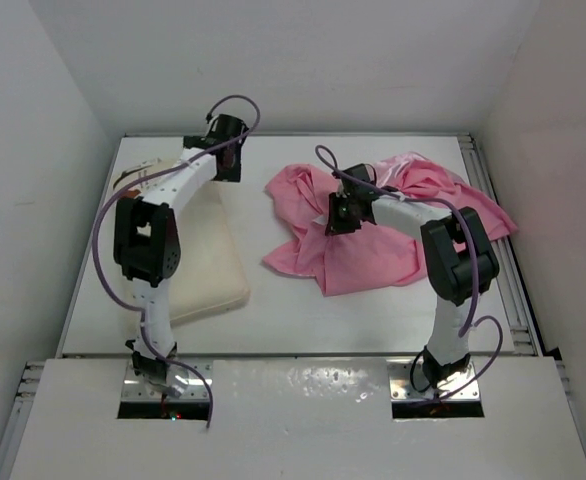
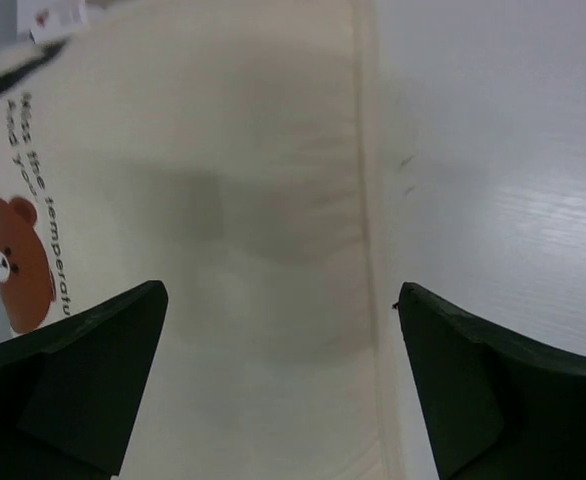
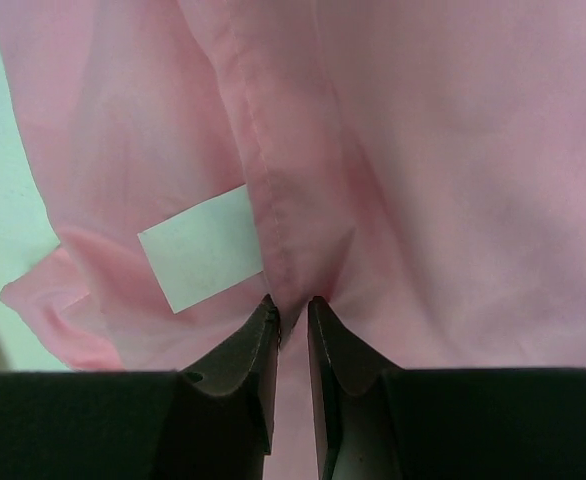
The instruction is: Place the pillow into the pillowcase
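Observation:
The cream-white pillow [image 1: 205,262] lies flat on the left of the table, partly under the left arm. In the left wrist view the pillow [image 2: 233,200] shows its brown bear mark and print at the left edge. My left gripper [image 2: 278,300] is open, its jaws wide apart over the pillow's right edge near the far end [image 1: 225,165]. The pink pillowcase [image 1: 373,225] lies crumpled at centre right. My right gripper [image 3: 291,305] is shut on a hemmed fold of the pillowcase [image 3: 303,200], beside a white label [image 3: 201,248]. It sits on the pillowcase's middle [image 1: 341,215].
The white table [image 1: 303,310] has raised metal rails at the right edge [image 1: 498,200]. White walls close in on the left, right and back. Purple cables loop off both arms.

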